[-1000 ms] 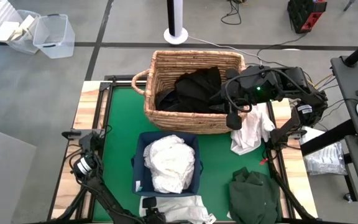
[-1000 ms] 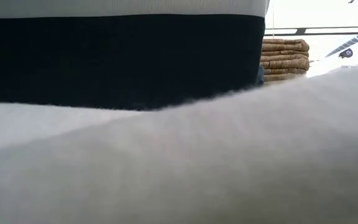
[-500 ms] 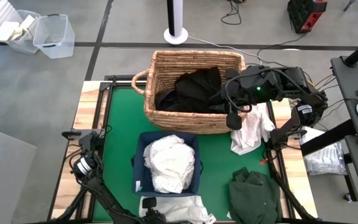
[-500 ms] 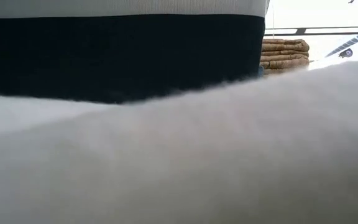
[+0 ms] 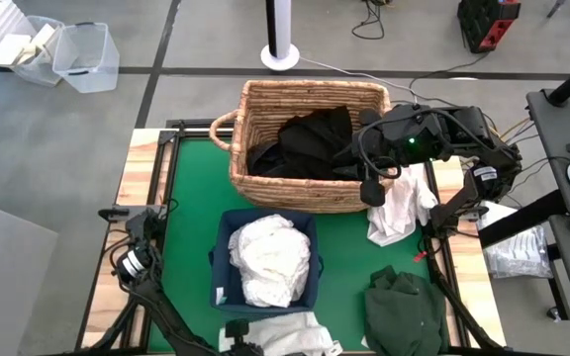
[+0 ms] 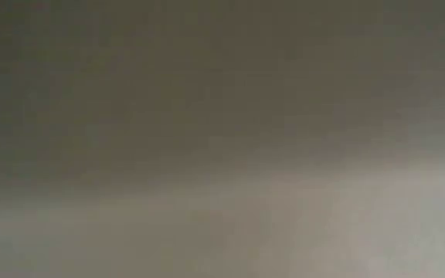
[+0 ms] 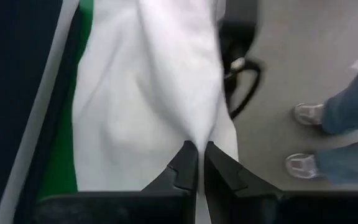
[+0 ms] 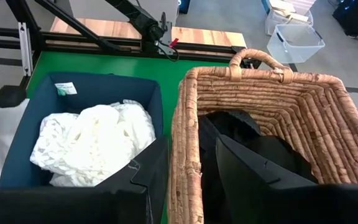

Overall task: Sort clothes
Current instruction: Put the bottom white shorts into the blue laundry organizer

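— Where are we holding? Our left gripper (image 7: 196,163) is pinching the white garment (image 7: 160,93) at the table's near edge, beside the navy bin (image 5: 228,242).

— It's hanging limp and light; we're gripping a gathered fold. Our right gripper (image 8: 188,171) is hovering unclenched over the wicker basket (image 8: 303,112).

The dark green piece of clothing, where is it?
In the high view, the dark green fabric garment lies on the green table mat at the near right corner, right of the navy blue fabric bin and below a crumpled white garment.

The wicker basket (image 5: 307,143) is rough woven cane, while the navy bin (image 8: 104,90) is smooth matt cloth. A white garment (image 8: 89,143) inside looks lacy; the table mat (image 5: 191,193) is matt green.
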Robot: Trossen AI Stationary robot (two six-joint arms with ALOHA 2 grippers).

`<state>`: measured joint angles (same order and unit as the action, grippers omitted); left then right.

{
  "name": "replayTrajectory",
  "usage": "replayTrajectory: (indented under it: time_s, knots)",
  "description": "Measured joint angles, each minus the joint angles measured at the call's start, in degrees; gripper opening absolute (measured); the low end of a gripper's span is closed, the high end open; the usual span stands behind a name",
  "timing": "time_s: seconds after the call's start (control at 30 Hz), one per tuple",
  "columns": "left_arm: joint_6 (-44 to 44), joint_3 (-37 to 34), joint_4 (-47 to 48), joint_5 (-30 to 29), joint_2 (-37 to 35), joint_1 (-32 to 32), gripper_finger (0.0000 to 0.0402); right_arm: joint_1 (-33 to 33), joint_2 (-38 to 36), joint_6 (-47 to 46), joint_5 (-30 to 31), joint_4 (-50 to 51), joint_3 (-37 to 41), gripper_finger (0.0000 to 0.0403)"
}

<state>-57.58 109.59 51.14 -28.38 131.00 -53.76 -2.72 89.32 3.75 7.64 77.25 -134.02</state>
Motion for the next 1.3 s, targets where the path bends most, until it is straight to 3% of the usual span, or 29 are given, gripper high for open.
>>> replayTrajectory:
  time_s: [0.23, 0.63, 0.8, 1.1, 1.3]
  knots:
    - [-1.78, 7.09, 4.33, 0.03, 0.0, -0.57, 0.0, 0.0, 0.0, -0.05, 0.0, -0.02, 0.0, 0.0126]
    - [-5.8, 24.83, 25.26, -2.2, -0.04, -0.63, 0.0, 0.0, 0.0, 0.63, 0.0, -0.15, 0.0, 0.0116]
    - [-6.85, 24.51, 24.19, -2.89, -3.45, -0.63, 0.0, 0.0, 0.01, 0.76, 0.04, -0.91, 0.0, 0.0121]
    - [-5.44, 25.27, 22.55, -12.12, -7.23, -0.63, 0.0, 0.0, 0.0, 1.0, 0.06, -2.33, -0.02, 0.011]
    - [-0.82, 25.3, 21.37, -22.39, -12.47, -0.63, 0.0, 0.0, 0.0, 1.44, 0.37, -3.06, -0.02, 0.0114]
